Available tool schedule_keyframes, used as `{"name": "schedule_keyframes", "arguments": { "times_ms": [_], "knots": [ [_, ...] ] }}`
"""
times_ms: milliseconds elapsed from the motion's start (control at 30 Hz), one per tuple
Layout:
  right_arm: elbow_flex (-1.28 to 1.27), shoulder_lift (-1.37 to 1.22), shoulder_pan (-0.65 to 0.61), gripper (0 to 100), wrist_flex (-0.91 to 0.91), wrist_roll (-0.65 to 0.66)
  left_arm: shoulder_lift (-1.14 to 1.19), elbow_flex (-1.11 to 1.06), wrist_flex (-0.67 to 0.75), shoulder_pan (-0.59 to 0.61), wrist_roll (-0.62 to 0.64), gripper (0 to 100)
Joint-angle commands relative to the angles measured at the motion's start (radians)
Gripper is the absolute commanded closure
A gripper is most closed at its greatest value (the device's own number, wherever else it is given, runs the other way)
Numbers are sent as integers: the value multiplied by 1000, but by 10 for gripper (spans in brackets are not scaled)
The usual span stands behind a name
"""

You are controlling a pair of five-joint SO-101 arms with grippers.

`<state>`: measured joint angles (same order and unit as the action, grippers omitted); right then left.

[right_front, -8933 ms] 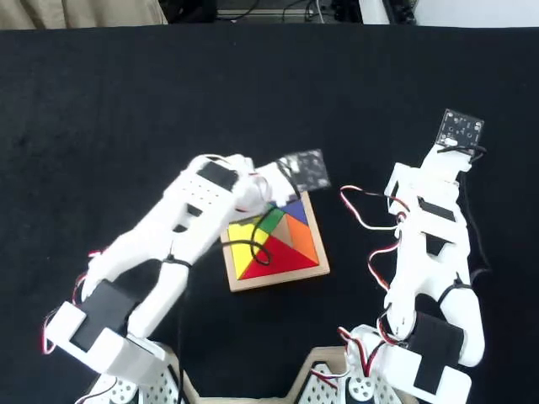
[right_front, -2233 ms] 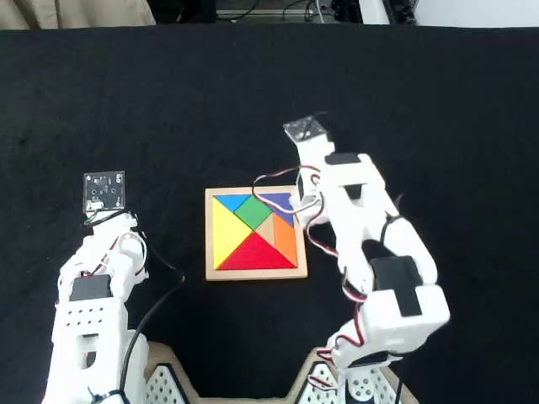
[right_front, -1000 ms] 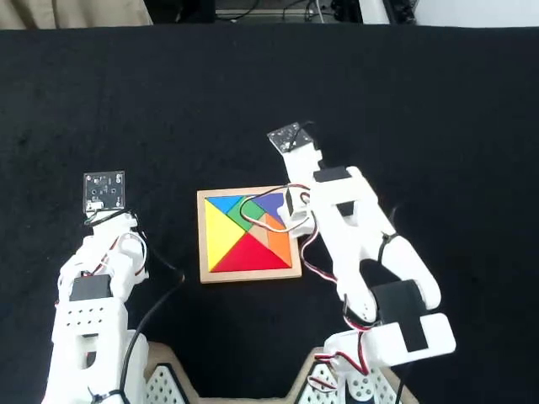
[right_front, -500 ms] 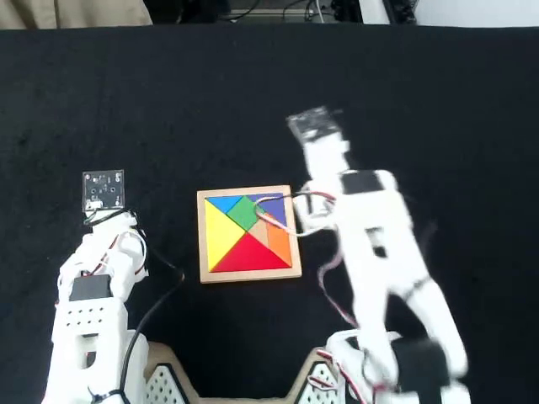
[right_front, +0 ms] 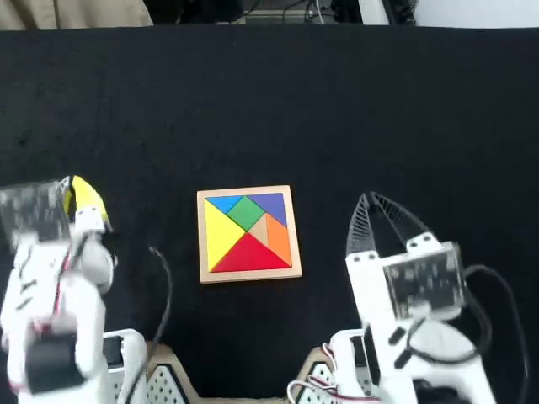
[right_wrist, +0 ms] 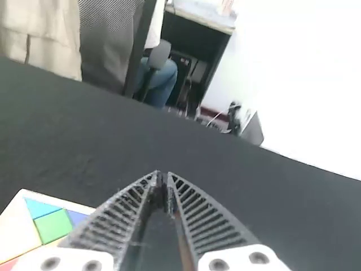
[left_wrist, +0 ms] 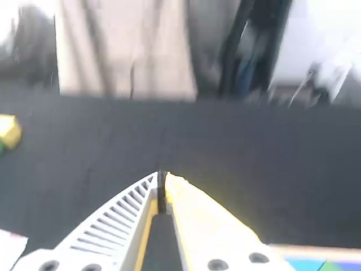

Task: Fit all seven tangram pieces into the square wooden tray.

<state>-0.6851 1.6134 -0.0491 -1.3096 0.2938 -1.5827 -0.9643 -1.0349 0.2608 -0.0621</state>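
The square wooden tray [right_front: 246, 191] lies flat at the table's middle. Inside it sit blue [right_front: 223, 203], green [right_front: 246, 212], purple [right_front: 274, 204], yellow [right_front: 216, 239], red [right_front: 249, 252], orange [right_front: 283, 238] and tan [right_front: 261, 229] pieces, filling the square. My left gripper [right_front: 76, 182] is raised well left of the tray, its white and yellow fingers shut and empty [left_wrist: 162, 176]. My right gripper [right_front: 365, 200] is lifted to the tray's right, black fingers shut on nothing [right_wrist: 161, 177]. A tray corner [right_wrist: 12, 210] shows below the right gripper, and a tray edge [left_wrist: 316, 249] beside the left one.
Black cloth covers the whole table. A small yellow block [left_wrist: 8, 131] lies far off on the cloth in the left wrist view. Both arm bases stand at the table's near edge. Curtains and furniture are beyond the far edge.
The right arm has pulled back from the tray's right side and lifted toward its base. The left arm has also lifted and swung. The tray stays put.
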Motion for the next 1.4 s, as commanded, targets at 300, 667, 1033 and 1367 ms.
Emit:
{"name": "schedule_keyframes", "arguments": {
  "times_ms": [300,667,1033,1367],
  "knots": [
    [240,272,14,982,-18,12,-245,387,-114,-76,6,798],
    [303,263,147,987,-44,-121,-245,412,-305,-64,91,798],
    [-117,262,361,987,186,-150,-245,-237,-72,-64,89,798],
    [-610,262,155,987,457,-204,-244,-716,273,-64,-8,798]
  ]
}}
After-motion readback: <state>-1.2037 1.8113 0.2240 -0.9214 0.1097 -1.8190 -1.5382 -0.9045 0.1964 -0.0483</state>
